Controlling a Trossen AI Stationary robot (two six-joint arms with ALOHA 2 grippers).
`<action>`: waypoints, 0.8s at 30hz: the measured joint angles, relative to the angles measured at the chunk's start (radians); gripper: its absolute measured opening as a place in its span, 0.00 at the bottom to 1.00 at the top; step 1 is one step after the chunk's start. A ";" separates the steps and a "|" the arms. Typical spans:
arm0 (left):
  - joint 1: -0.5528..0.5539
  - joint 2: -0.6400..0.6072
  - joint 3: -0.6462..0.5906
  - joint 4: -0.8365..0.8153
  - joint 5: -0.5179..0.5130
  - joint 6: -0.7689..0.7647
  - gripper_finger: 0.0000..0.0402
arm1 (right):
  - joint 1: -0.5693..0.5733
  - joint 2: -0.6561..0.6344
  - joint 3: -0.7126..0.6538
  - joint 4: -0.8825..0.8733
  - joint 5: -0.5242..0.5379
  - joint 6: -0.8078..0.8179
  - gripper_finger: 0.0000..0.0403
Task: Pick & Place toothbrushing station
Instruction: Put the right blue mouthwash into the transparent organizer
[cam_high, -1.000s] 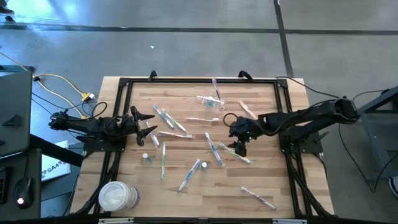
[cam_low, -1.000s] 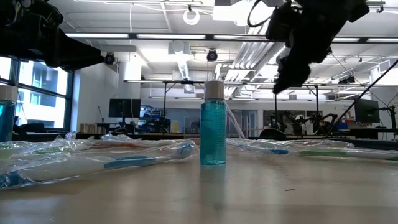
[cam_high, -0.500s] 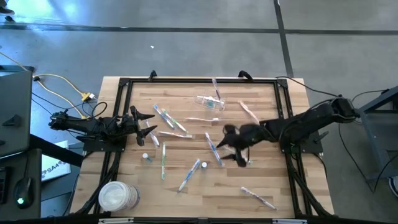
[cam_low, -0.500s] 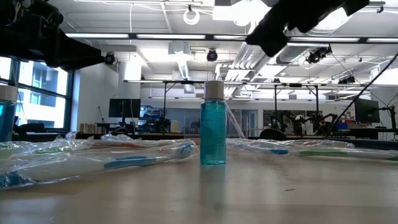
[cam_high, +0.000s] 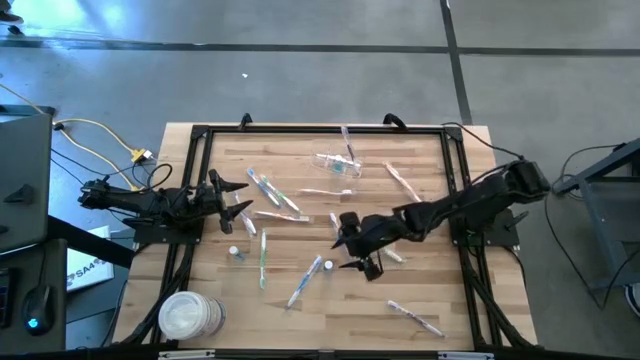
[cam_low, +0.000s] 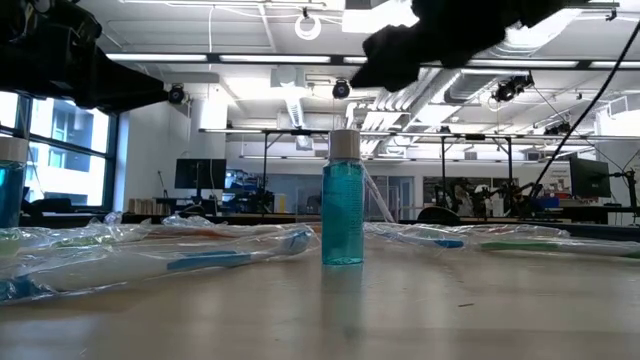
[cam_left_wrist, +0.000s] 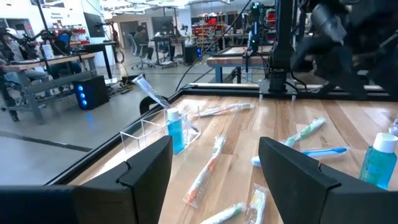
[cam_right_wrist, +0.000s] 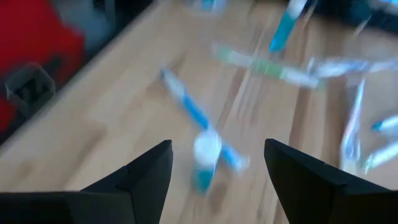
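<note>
Toothbrushes (cam_high: 263, 256) scattered over worktop (cam_high: 440, 290) from above, clear cup (cam_high: 337, 163) at far side; right gripper (cam_high: 357, 246) mid-worktop beside small bottle (cam_high: 328, 266), jaws apart, empty. Left gripper (cam_high: 236, 204) at left edge, jaws apart.

Low: blue bottle (cam_low: 344, 199) upright, wrapped brushes (cam_low: 210, 252) around.

Right wrist: bottle (cam_right_wrist: 206, 161) between jaws, unclamped.

Blue-filled bottle (cam_low: 344, 200) with pale cap stands upright at centre of the wooden table (cam_low: 400, 310). Wrapped toothbrushes (cam_low: 190, 258) lie flat at its 9 o'clock; more wrapped brushes (cam_low: 470, 240) at 3 o'clock, farther back. A second blue bottle (cam_low: 10, 185) is cut by the frame edge at far 9 o'clock. Dark right arm (cam_low: 450, 30) hangs at 1 o'clock above the bottle, clear of it. Left arm (cam_low: 70, 65) fills 10 o'clock.
</note>
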 joint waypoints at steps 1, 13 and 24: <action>0.000 0.000 0.000 0.000 0.000 0.004 0.60 | 0.000 0.016 0.030 -0.040 0.000 -0.008 0.61; 0.000 0.002 0.000 -0.002 0.000 0.003 0.60 | -0.006 0.141 0.281 -0.378 -0.007 -0.075 0.61; 0.000 0.004 0.000 0.005 -0.015 0.006 0.60 | -0.010 0.283 0.436 -0.532 -0.081 -0.133 0.61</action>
